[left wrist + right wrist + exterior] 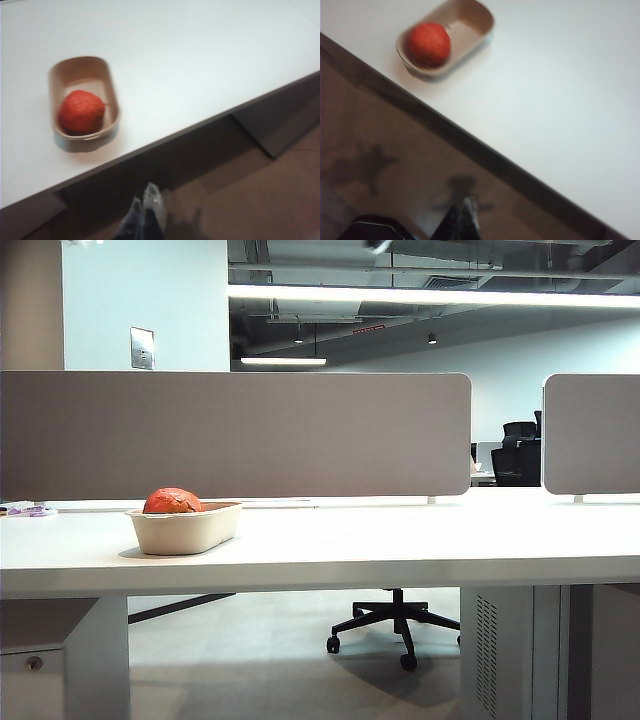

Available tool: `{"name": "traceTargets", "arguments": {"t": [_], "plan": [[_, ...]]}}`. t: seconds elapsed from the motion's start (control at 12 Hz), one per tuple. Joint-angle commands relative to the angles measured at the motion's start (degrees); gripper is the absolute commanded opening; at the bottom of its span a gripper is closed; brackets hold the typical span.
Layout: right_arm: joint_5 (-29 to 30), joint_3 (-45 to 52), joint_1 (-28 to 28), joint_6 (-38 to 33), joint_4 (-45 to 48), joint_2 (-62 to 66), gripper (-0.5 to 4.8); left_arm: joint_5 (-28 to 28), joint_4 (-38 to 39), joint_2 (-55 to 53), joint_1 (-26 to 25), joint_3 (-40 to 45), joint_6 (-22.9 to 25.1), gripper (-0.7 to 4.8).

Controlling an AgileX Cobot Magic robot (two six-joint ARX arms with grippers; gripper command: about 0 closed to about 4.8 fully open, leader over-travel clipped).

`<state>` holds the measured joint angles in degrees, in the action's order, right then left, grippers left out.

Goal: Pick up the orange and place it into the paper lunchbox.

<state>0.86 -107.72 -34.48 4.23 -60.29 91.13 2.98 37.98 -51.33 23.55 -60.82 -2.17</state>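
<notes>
A broad, smooth white worktop [400, 540] is recorded, flat and matt, with a straight front edge; grey fabric-faced divider panels [235, 435] with rounded corners stand upright along its far side.

A shallow beige oblong paper lunchbox [185, 530] of moulded pulp is set on the worktop, left of centre in the exterior view and near the front edge. Rounded ends, sloped walls and a rolled rim are noted. In that view its long axis runs obliquely, from the near left away toward the far right.

A round reddish-orange orange [172, 502] with mottled, slightly rough skin is held inside the lunchbox, lodged at one end of the long axis, the other end being left bare. Its top rises above the rim. No pointing direction can be told from so round a fruit.

The left gripper [146, 212] is seen off the worktop, beyond its front edge and above the floor, well apart from the lunchbox; its fingers [153, 199] are pressed together on nothing.

The right gripper [462, 217] is likewise placed past the front edge, over the floor, fingers [469, 209] closed and empty.
</notes>
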Motion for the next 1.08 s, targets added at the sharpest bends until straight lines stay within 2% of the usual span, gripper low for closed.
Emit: {"name": "traceTargets", "arguments": {"t": [0.08,0.33,0.58,0.67,0.83,0.92,1.08], "plan": [[-3.9,6.1,0.0,-3.0,1.9,-7.6,-0.05,2.9,-0.8,0.1,0.0,-0.3,0.2,-0.06],[-4.0,12.9,0.0,-5.3,5.4,-14.5,-0.05,2.8,-0.8,0.1,0.0,-0.3,0.3,-0.06],[-8.8,22.5,0.0,-5.7,8.8,-24.6,-0.05,2.8,-0.8,0.1,0.0,-0.3,0.2,-0.06],[-10.0,37.1,0.0,-5.6,16.3,-36.1,-0.05,2.9,0.0,0.1,0.0,-0.3,0.2,-0.06],[-10.0,45.3,0.0,-5.7,22.1,-41.7,-0.05,2.9,0.9,0.1,0.0,-0.2,0.2,-0.06],[-10.0,55.5,0.0,-5.7,29.5,-49.0,-0.05,3.6,2.1,0.2,0.0,0.0,0.5,-0.06],[-10.8,64.7,0.0,-5.7,34.5,-56.3,-0.05,3.7,2.2,0.7,0.0,1.6,0.5,-0.06]]}}
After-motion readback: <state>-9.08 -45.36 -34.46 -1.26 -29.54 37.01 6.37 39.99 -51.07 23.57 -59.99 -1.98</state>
